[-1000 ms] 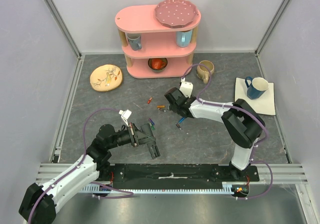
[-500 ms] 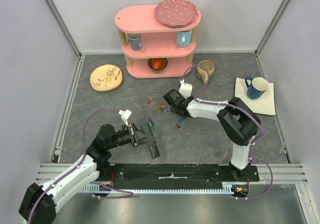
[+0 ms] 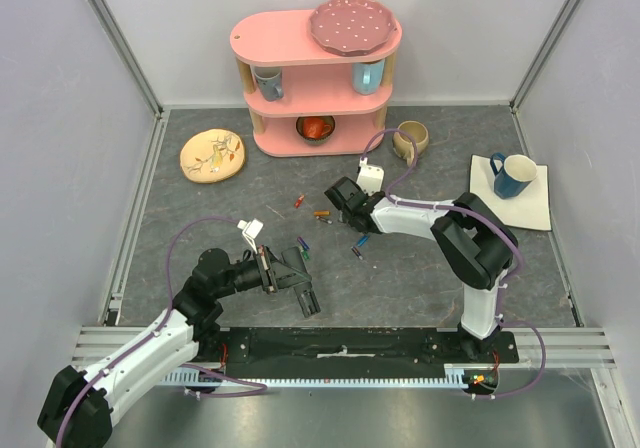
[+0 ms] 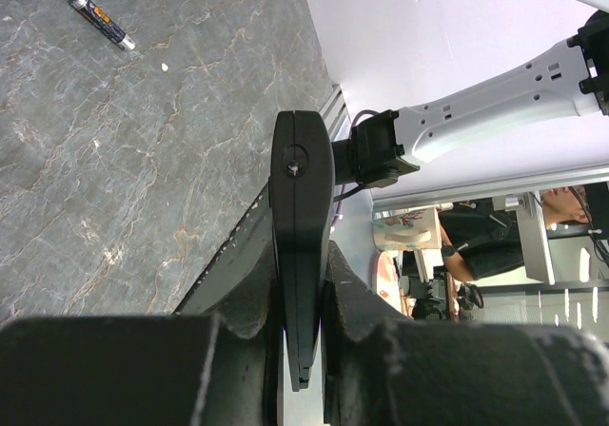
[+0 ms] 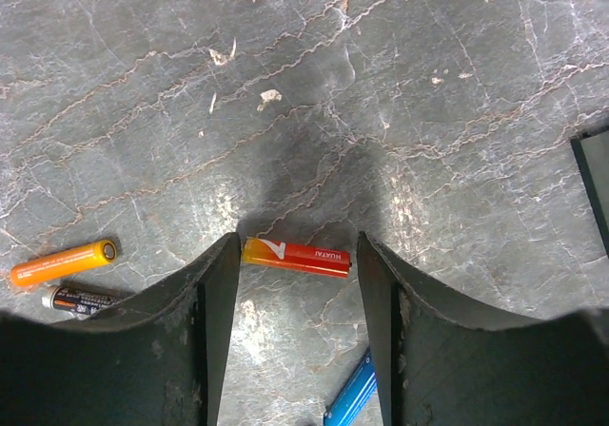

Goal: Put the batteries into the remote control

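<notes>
Lower left, the left arm lies low over the counter (image 3: 200, 218), left gripper (image 3: 294, 278) clamped on the remote control (image 3: 307, 298). At centre, the right arm folds down, right gripper (image 5: 297, 243) open astride a red battery (image 5: 295, 256).

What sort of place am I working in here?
Most likely a robot test cell rather than a real home: white panel walls on aluminium frame posts box in a grey stone-look tabletop, dressed with household props such as a pink shelf of mugs and a painted plate.

Red battery (image 5: 295, 256), white print reading HUATAI, upside down in view
</notes>
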